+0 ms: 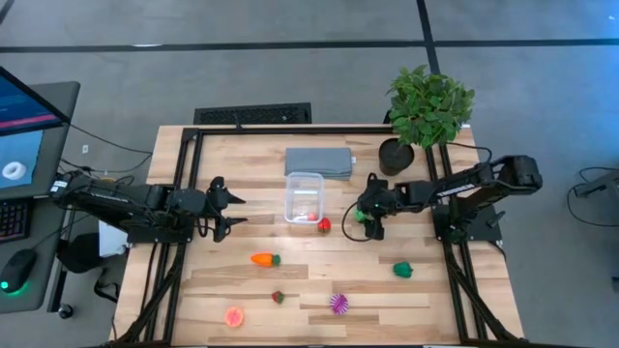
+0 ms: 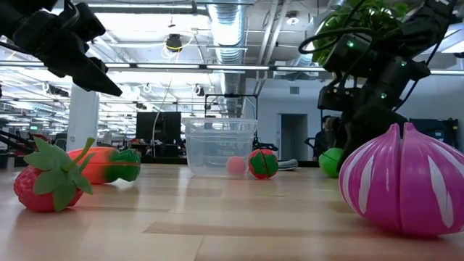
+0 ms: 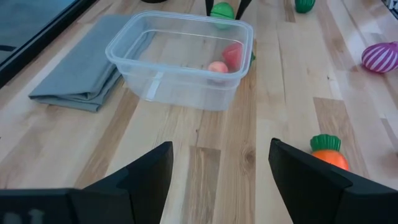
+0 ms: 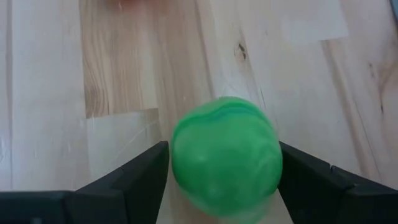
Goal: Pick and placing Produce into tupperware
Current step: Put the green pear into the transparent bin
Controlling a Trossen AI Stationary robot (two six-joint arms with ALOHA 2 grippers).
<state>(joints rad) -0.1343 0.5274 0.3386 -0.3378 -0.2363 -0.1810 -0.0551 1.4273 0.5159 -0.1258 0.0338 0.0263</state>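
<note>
Light wood butcher-block table [image 1: 319,280] on a grey concrete floor [image 1: 290,68] with dark seams running across it. Off to one side there's a desk with a lit monitor [image 1: 21,121], a keyboard and a mouse [image 1: 16,266]. Past the table it's an open industrial room: exposed silver ducts [image 2: 226,32], ceiling lights, a white column [image 2: 82,119], dark doorways further back.

Right gripper [image 4: 224,180] fingers were visible in the wrist view; contact with green ball [image 4: 226,154] unclear. Pink item [image 3: 217,67] inside tupperware [image 3: 180,59] looked like a small ball.
</note>
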